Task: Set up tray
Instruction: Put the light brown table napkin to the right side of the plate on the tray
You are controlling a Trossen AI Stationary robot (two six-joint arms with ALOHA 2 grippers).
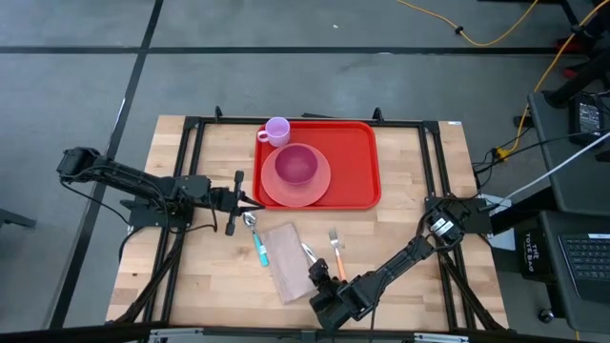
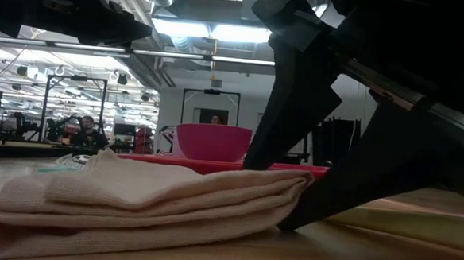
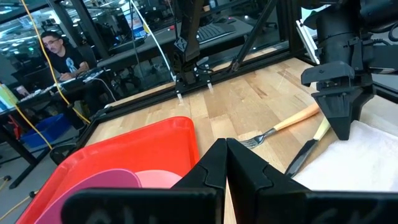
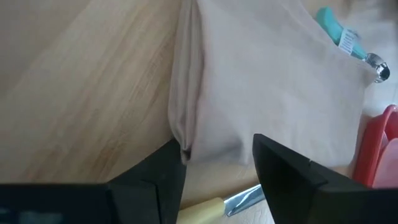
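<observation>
The red tray (image 1: 357, 157) holds a round pink plate (image 1: 319, 191) with a pink bowl (image 1: 296, 166) on it, and a lilac cup (image 1: 277, 131) in its far left corner. A folded beige napkin (image 1: 284, 257) lies flat on the table near of the tray. My right gripper (image 4: 217, 158) is open over the napkin's near right corner (image 4: 186, 146), one finger on each side of it. My left gripper (image 3: 225, 155) is shut and hovers by the tray's near left corner. My right gripper comes slanting down from the table's near right side. In the low view one finger (image 2: 289, 109) reaches the napkin's top (image 2: 245, 174) and the other (image 2: 357, 176) its edge. Whether either touches the cloth, I cannot tell.
A teal-handled spoon (image 1: 255, 238) lies left of the napkin. A yellow-handled knife (image 1: 310, 253) and an orange-handled fork (image 1: 336, 252) lie to its right. The tray's right half is bare. A black frame (image 1: 191, 171) runs along the table's edges. People sit beyond the table.
</observation>
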